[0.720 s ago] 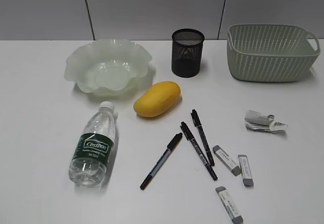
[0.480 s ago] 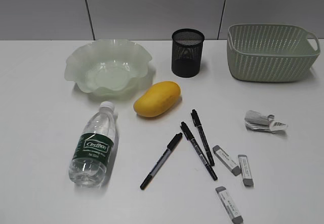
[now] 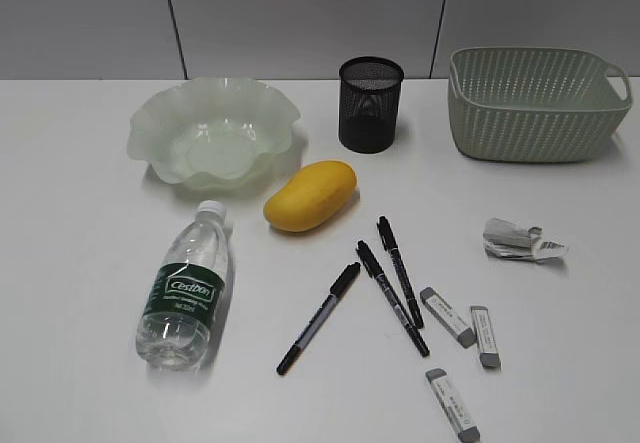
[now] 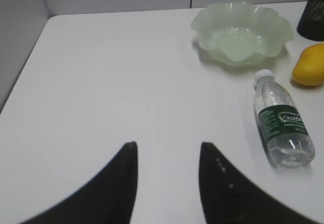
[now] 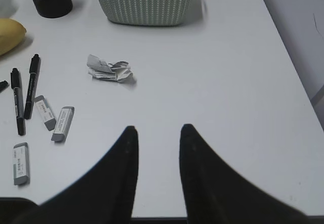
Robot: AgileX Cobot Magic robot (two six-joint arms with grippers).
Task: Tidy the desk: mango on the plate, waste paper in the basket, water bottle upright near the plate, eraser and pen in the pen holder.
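Observation:
The yellow mango (image 3: 310, 195) lies on the white desk (image 3: 80, 263) in front of the pale green ruffled plate (image 3: 214, 129). The water bottle (image 3: 186, 287) lies on its side, cap toward the plate. Three black pens (image 3: 390, 278) and three grey erasers (image 3: 447, 316) lie front right. The waste paper (image 3: 520, 240) lies right of them. The black mesh pen holder (image 3: 370, 103) and sage green basket (image 3: 536, 103) stand at the back. My left gripper (image 4: 167, 148) is open and empty over bare desk, left of the bottle (image 4: 282, 125). My right gripper (image 5: 158, 131) is open and empty, near the paper (image 5: 109, 69).
A grey panelled wall runs behind the desk. In the right wrist view the desk's right edge (image 5: 304, 90) and front edge are close to my right gripper. In the left wrist view the desk's left edge (image 4: 23, 77) is nearby.

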